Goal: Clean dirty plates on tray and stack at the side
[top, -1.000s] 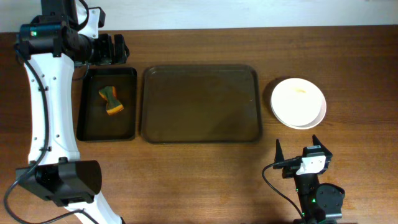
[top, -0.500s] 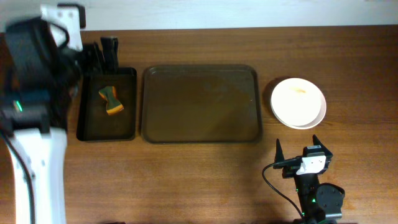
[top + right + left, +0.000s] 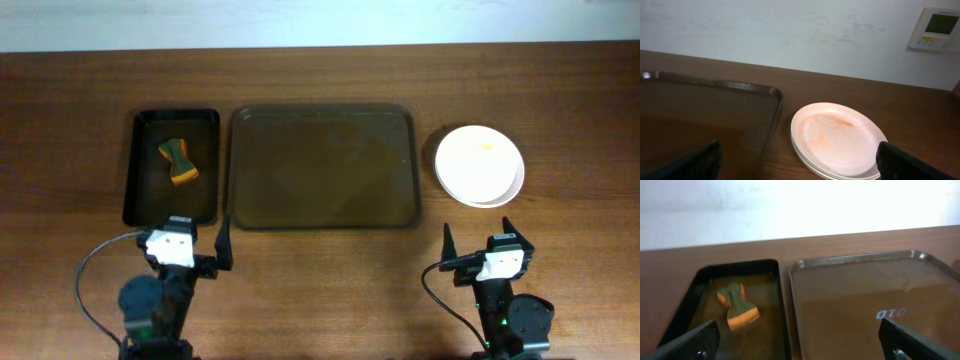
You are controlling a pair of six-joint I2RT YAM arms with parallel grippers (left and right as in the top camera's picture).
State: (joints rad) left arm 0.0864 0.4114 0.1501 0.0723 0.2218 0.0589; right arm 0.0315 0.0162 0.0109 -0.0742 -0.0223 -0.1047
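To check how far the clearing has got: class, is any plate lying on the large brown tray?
No, the tray holds nothing, and the plates sit stacked on the table beside it.

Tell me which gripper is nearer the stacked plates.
Right. The right gripper sits directly below the plates in the overhead view; the left gripper is far off past the brown tray, by the black tray.

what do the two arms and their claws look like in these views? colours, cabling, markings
They match. The left claw and right claw each have two black, pointed fingers. From overhead, each arm has a white block with a dark marking on top and a dark base below. A grey cable loops off the left arm and a black cable off the right. The right base shows small green lights.
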